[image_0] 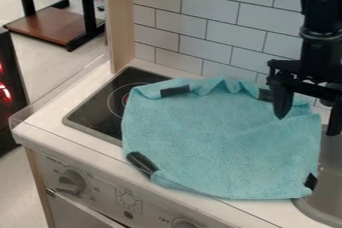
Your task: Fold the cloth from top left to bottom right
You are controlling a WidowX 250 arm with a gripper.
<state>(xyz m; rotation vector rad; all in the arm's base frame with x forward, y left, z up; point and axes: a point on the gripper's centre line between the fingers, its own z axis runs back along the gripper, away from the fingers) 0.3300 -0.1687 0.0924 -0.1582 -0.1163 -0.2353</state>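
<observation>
The gripper (308, 114) hangs at the right side, over the upper right part of the cloth, its two fingers wide apart with nothing held between them. The light blue cloth (224, 142) lies spread out flat across the counter, partly over the stove's right side and up to the sink. Its top edge is rumpled into small folds. Black strips mark it near the top left, lower left, lower right and upper right; the upper right strip is partly behind the gripper's left finger.
A black stovetop (97, 109) shows left of the cloth, and the sink (329, 182) is at the lower right. White wall tiles (200, 22) stand behind the counter. A clear guard (60, 94) rises along the left edge, and knobs (72, 181) are on the front panel.
</observation>
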